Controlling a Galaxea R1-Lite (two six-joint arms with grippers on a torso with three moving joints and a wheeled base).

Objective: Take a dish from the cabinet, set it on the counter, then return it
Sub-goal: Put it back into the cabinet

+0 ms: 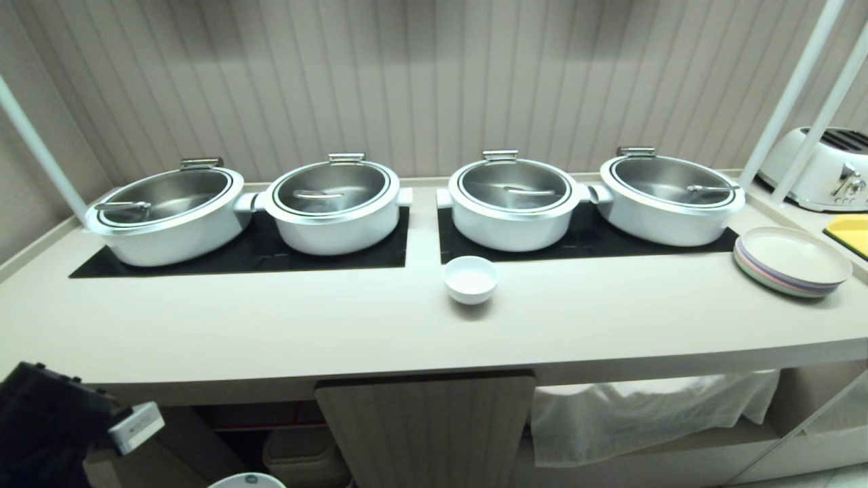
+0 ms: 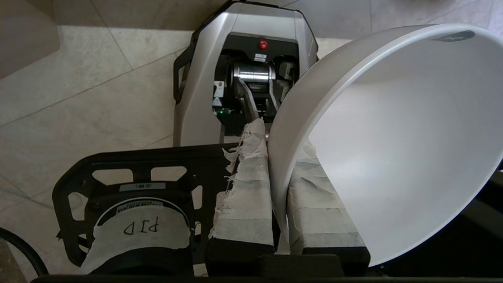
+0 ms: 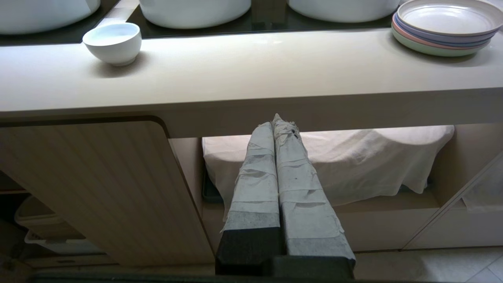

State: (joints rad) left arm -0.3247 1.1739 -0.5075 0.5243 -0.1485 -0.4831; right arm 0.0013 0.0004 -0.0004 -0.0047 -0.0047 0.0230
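Only the left wrist view shows the grasp: the left gripper (image 2: 279,184) pinches the wall of the dish (image 2: 393,141) between its taped fingers (image 2: 245,196), one outside the wall and one inside the hollow. The dish is held upright there, its mouth facing up, above the tiled floor (image 2: 78,98) and the robot's grey base (image 2: 204,78). In the head view only a sliver of its white rim (image 1: 247,480) shows at the bottom edge, low in front of the cabinet (image 1: 427,427), with the left arm's dark body beside it.

On the counter (image 1: 271,325) a second small white bowl (image 1: 470,278) stands upright, just in front of the four lidded pots (image 1: 332,203) on black mats. Further right lie a stack of pastel plates (image 1: 792,261) and a toaster (image 1: 824,169).

The right wrist view shows the right gripper (image 3: 279,122) with its taped fingers pressed together on nothing, facing a white cloth (image 3: 353,157) inside the open compartment, beside a ribbed door (image 3: 98,188).
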